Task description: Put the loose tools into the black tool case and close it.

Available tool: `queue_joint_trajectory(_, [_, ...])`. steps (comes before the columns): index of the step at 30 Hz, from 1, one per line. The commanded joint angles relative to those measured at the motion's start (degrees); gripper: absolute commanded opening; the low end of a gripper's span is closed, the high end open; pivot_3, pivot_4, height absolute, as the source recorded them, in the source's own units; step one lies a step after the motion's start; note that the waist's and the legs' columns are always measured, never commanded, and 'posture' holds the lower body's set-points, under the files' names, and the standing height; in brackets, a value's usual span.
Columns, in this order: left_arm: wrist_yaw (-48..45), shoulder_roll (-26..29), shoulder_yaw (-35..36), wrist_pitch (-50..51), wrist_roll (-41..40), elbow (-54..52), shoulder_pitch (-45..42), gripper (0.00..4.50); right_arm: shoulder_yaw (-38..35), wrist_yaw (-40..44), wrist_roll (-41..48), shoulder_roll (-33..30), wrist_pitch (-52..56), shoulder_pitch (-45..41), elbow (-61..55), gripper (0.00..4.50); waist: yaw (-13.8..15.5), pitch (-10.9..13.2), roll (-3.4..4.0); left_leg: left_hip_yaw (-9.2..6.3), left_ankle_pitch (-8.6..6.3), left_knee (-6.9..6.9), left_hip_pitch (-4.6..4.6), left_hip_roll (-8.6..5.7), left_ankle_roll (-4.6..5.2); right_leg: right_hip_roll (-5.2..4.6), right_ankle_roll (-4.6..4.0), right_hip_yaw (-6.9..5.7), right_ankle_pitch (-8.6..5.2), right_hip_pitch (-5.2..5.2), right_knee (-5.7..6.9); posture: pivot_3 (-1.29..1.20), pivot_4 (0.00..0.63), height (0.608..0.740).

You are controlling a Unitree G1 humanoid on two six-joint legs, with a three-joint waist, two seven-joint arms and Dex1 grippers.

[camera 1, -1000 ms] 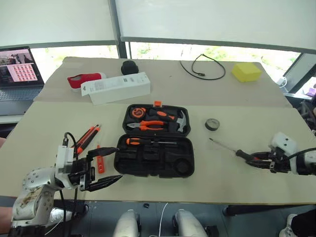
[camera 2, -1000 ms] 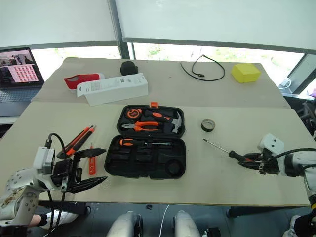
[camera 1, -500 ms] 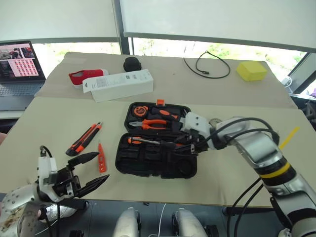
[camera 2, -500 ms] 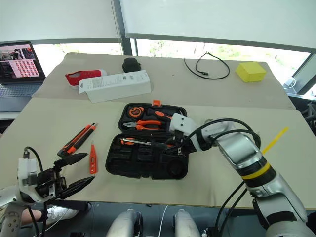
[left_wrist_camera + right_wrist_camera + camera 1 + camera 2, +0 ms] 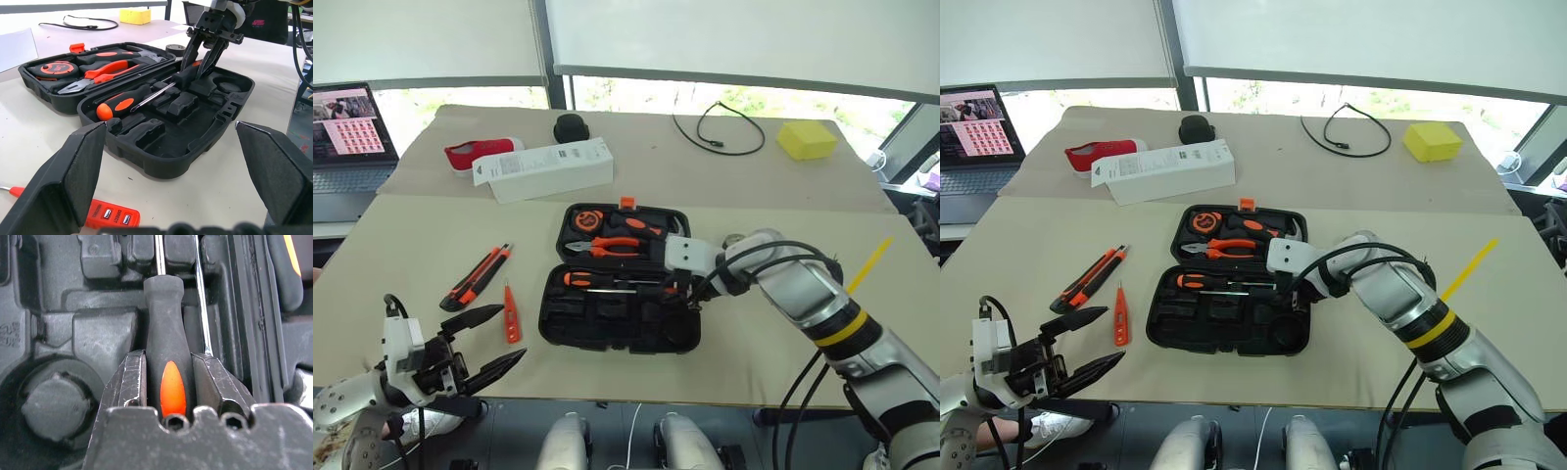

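Note:
The black tool case (image 5: 607, 328) lies open at the table's centre. One screwdriver (image 5: 607, 281) lies in its front half. My right gripper (image 5: 168, 357) is shut on the black-orange handle of a second screwdriver (image 5: 168, 333), held low among the moulded slots beside the first one's shaft. The utility knife (image 5: 478, 277) and the slim orange tester pen (image 5: 511, 313) lie on the table left of the case. The tape roll (image 5: 176, 49) sits right of the case, beyond my right arm. My left gripper (image 5: 513, 333) hangs open and empty at the near left edge.
Pliers, a hammer and a tape measure fill the case's back half (image 5: 622, 235). Farther back are a white carton (image 5: 543, 168), a red-white object (image 5: 475, 155), a round black object (image 5: 570, 127), a cable (image 5: 715, 132) and a yellow block (image 5: 805, 140). A laptop (image 5: 347, 127) stands far left.
My right arm swung in from the table's right side with the screwdriver to the case's front half. My left gripper drew back toward the near edge, still open.

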Motion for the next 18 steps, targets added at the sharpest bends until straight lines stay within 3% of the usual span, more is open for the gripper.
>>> queue_joint_trajectory(1, [0.02,0.56,0.80,-1.20,0.05,-0.94,-0.52,4.50,-3.21,1.06,1.17,0.87,-4.78,-0.27,0.57,2.29,-0.01,0.00,0.00,0.00,0.00,0.00,0.00,0.00,0.00,0.00,-0.01,0.00,0.00,0.00,0.01,0.00,0.150,0.740])
queue_joint_trajectory(3, [0.04,0.54,0.89,-1.22,0.10,-0.86,-0.49,4.50,-5.90,3.57,3.90,0.89,-7.32,-0.53,0.61,2.93,-0.01,0.00,0.00,0.01,0.00,0.00,0.00,0.00,0.00,0.00,-0.01,0.00,-0.01,0.00,0.01,0.00,0.150,0.740])
queue_joint_trajectory(7, [0.30,0.36,1.12,-1.30,0.15,-0.86,-0.34,4.50,-10.48,8.35,8.46,0.08,-9.40,-1.04,1.08,2.93,-0.04,0.01,-0.01,0.00,0.00,0.00,0.00,0.02,0.00,0.02,-0.01,0.00,-0.01,0.00,0.02,0.00,0.150,0.740])
queue_joint_trajectory(10, [0.58,0.04,1.08,-1.54,0.24,-0.86,-0.21,4.50,-11.92,7.71,8.65,1.21,-13.01,0.50,3.28,2.24,-0.03,0.01,-0.02,0.00,0.00,0.00,0.01,0.01,0.00,0.02,-0.01,0.00,-0.01,0.03,0.01,0.00,0.150,0.740])
queue_joint_trajectory(16, [1.63,-0.79,0.42,-1.92,0.82,-1.15,-0.19,4.50,-11.58,3.69,6.05,7.67,-22.80,4.69,9.89,0.20,-0.08,-0.04,-0.11,0.01,0.00,-0.01,0.06,0.02,0.00,0.04,-0.03,0.00,-0.02,0.06,0.05,0.00,0.150,0.740])
queue_joint_trajectory(18, [1.77,-0.83,0.40,-1.89,0.92,-1.20,-0.13,4.50,-11.32,3.29,5.03,8.55,-24.78,5.12,11.70,0.06,-0.06,-0.04,-0.11,0.02,0.00,0.00,0.04,0.01,-0.01,0.04,-0.02,0.02,-0.01,0.03,0.08,0.00,0.150,0.740])
